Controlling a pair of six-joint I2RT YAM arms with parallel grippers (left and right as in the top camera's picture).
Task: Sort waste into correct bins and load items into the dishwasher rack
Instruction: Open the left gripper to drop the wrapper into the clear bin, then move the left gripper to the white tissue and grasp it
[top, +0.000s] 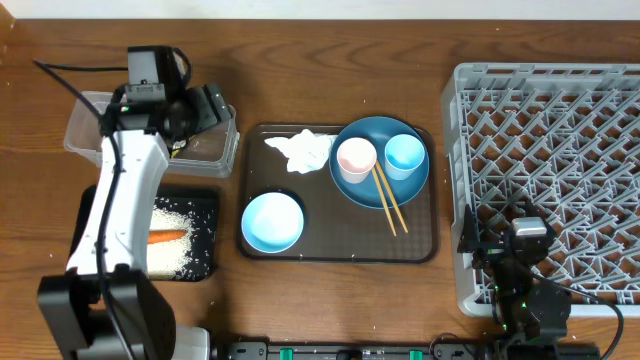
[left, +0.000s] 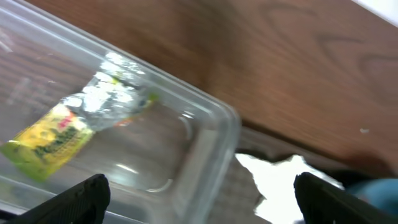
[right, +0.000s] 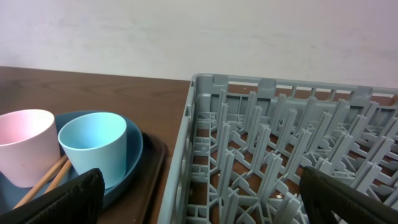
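My left gripper is open above the right end of the clear tub, its jaws wide apart with nothing between them. The yellow-green wrapper lies loose inside the tub. The crumpled tissue rests on the brown serving tray. The black tray holds rice and the carrot. The pink cup, light blue cup and chopsticks sit on the blue plate. The bowl stands at the tray's front left. My right gripper is open over the rack's left edge.
The brown serving tray lies between the bins and the rack. The left arm stretches over the black tray. The right arm's base stands at the table's front edge, by the rack's near corner.
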